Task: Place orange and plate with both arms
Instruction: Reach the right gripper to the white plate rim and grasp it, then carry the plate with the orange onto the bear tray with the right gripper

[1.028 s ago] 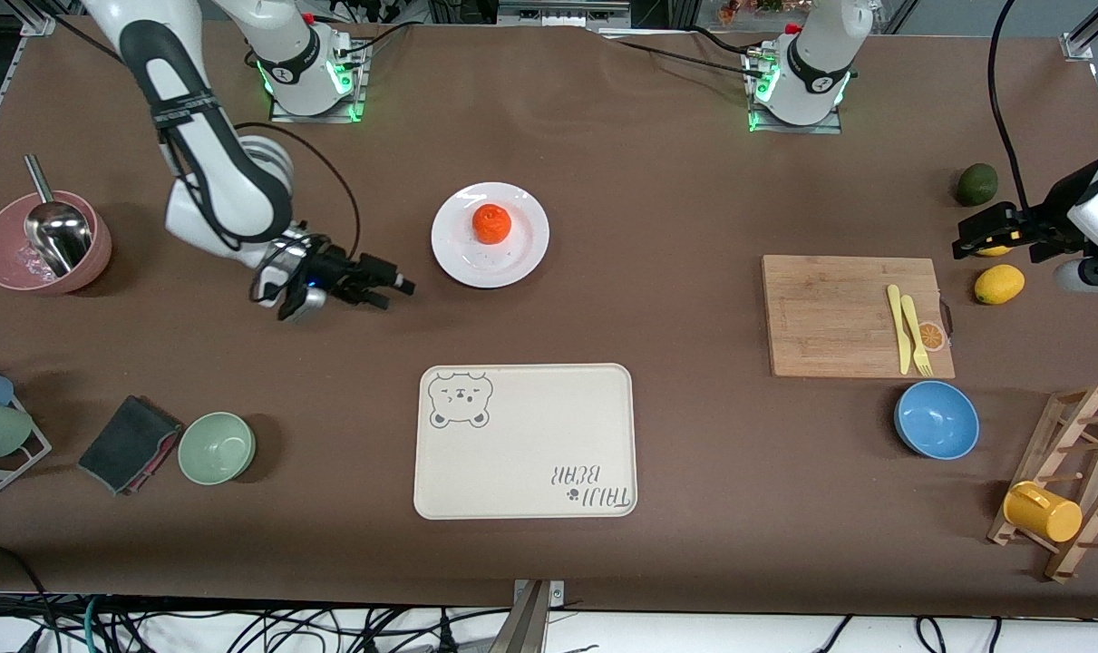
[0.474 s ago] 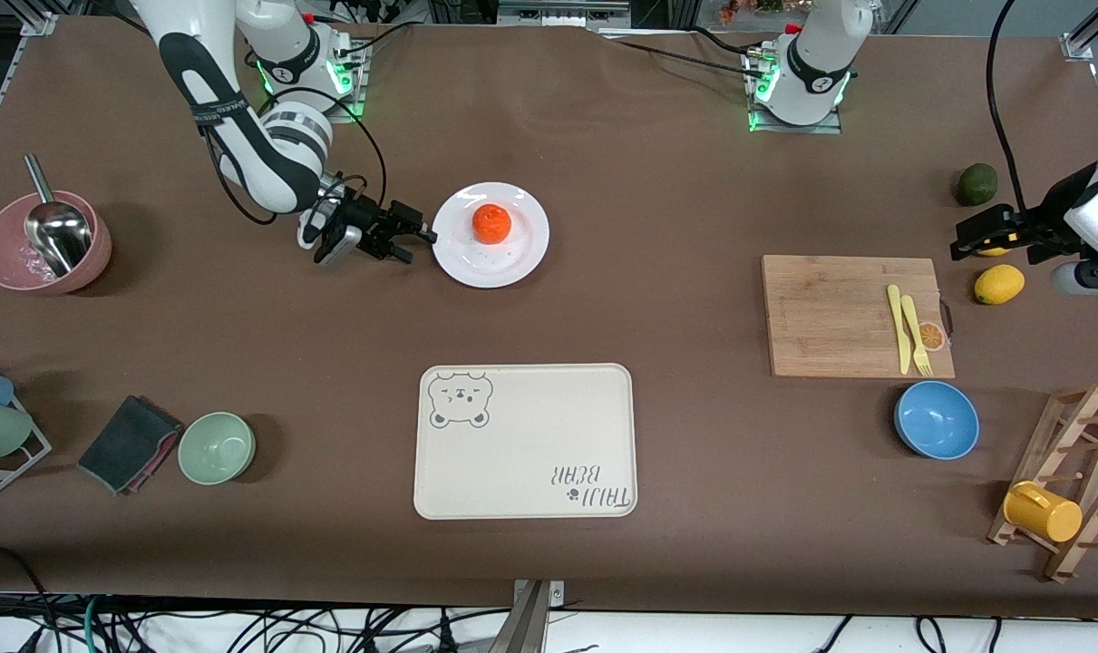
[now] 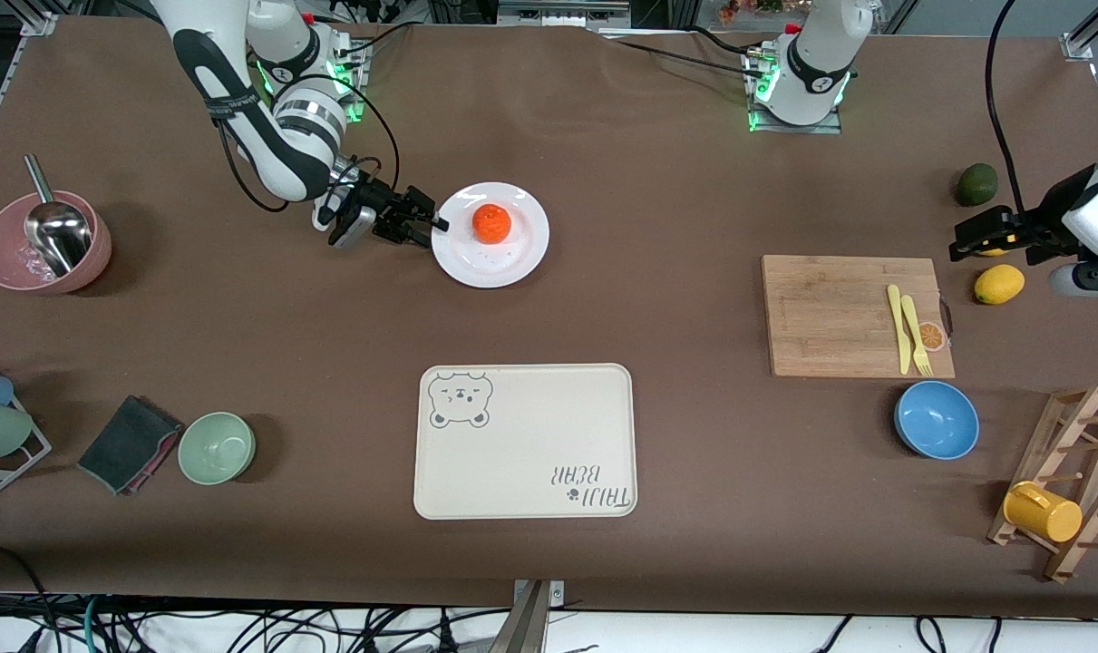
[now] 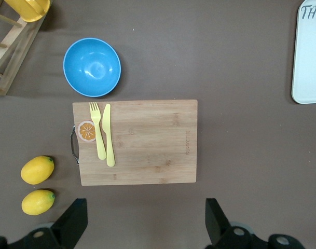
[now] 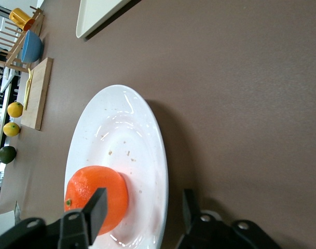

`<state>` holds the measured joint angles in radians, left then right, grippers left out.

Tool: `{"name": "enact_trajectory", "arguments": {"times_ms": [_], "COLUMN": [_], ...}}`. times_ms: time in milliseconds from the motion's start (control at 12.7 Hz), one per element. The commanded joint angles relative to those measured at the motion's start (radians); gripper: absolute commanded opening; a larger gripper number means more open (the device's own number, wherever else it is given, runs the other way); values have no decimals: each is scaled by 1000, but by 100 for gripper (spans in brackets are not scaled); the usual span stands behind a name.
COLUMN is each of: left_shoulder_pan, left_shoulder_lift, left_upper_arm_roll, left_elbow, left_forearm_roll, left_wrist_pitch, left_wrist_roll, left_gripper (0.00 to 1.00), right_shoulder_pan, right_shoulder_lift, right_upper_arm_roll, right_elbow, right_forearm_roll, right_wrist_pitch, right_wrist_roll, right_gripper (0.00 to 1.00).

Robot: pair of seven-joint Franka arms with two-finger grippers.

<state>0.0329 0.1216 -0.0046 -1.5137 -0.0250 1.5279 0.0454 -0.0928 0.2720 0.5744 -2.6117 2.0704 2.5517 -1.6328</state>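
Right gripper (image 3: 429, 228), mine, fingers spread, sits at the rim of the plate (image 3: 521, 256), which lies mid-table with the orange (image 3: 491, 223) on it. I judge I'm about to grip the rim; next I must close squarely without tipping the fruit. Left gripper (image 4: 147, 225) waits open near the cutting board (image 4: 147, 150)

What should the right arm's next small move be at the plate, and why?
Probably ease the right gripper a little farther in and shut on the plate's rim. Its fingers are open and straddle the edge toward the right arm's end, not yet clamped. The orange already sits on the plate. The left gripper waits open above the lemons.
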Motion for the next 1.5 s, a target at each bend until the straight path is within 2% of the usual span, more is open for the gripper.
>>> {"name": "enact_trajectory", "arguments": {"times_ms": [0, 316, 474, 791, 949, 1107, 1186, 1423], "left_shoulder_pan": [1, -1, -2, -4, -4, -4, -4, -4], "left_shoulder_lift": [12, 12, 13, 13, 13, 13, 13, 13], "left_upper_arm_roll": [-2, -2, -2, -2, -2, -2, -2, -2], "left_elbow": [30, 30, 30, 30, 30, 30, 30, 30], "left_forearm_roll": [-10, -10, -10, -10, -10, -10, -10, -10], "left_wrist_pitch": [-19, -19, -19, -19, -19, -19, -19, -19], "left_wrist_roll": [19, 19, 19, 19, 19, 19, 19, 19], "left_gripper": [100, 100, 100, 100, 100, 100, 100, 100], "right_shoulder_pan": [-18, -18, -18, -18, -18, -18, -18, -21], "right_shoulder_lift": [-31, -11, 4, 47, 47, 47, 47, 50], "right_upper_arm_roll": [33, 32, 31, 31, 31, 31, 31, 31], "right_elbow": [-22, -22, -21, -18, -18, -16, -16, -10], "right_forearm_roll": [46, 80, 88, 158, 160, 160, 160, 160], "right_wrist_pitch": [5, 4, 4, 2, 2, -2, -5, -8], "right_wrist_roll": [-41, -93, -123, -211, -211, -213, -213, -211], "right_gripper": [52, 49, 43, 41, 24, 3, 0, 0]}}
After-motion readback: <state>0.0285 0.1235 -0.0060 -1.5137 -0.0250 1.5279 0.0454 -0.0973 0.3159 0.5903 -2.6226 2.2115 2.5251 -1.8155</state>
